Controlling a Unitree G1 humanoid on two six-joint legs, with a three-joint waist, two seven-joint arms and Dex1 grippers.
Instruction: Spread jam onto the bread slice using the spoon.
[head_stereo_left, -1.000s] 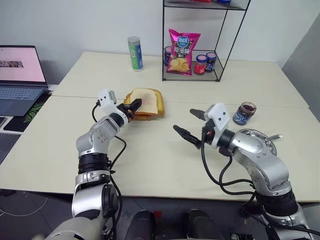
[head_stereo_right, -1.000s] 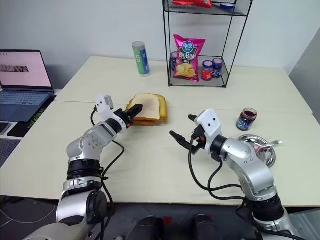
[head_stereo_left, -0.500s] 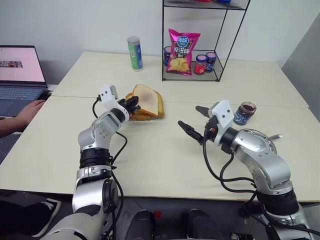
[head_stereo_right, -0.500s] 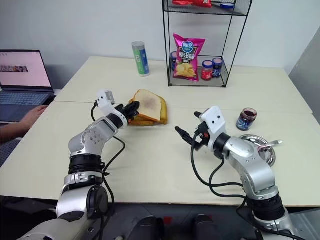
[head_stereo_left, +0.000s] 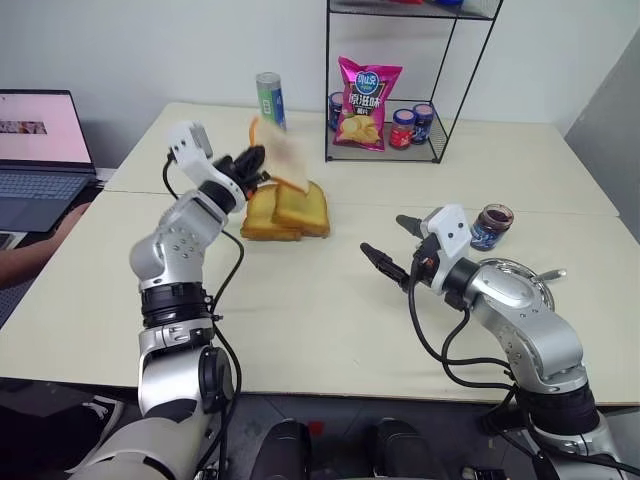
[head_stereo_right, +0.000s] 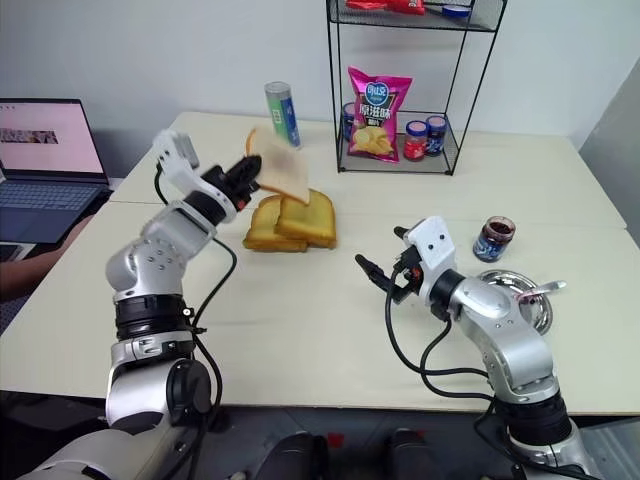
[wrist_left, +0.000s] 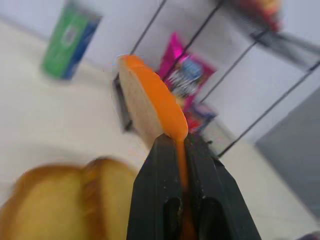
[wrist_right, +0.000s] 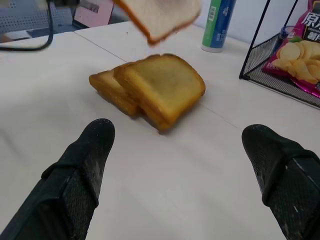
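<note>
— Nearest us, what's on the table (head_stereo_left: 300, 330)?
— R gripper (head_stereo_left: 390, 250) hovers w/ fingers spread wide, nothing in it. Spoon (head_stereo_right: 535, 291) lies in the steel dish (head_stereo_right: 505, 283) at far R, jam (head_stereo_left: 491, 226) jar just behind.
— And further back?
— We see two plain slices (head_stereo_left: 285, 210) stacked mid-table. Above them, L gripper (head_stereo_right: 250, 170) is clamped on the bread slice (head_stereo_right: 280, 170) by its crust, up in the air.

We see the bread slice (head_stereo_right: 280, 170) held above two stacked slices (head_stereo_right: 292, 221) on the desk (head_stereo_right: 300, 320). The jam (head_stereo_right: 494, 238) sits right, behind the dish (head_stereo_right: 535, 305).
</note>
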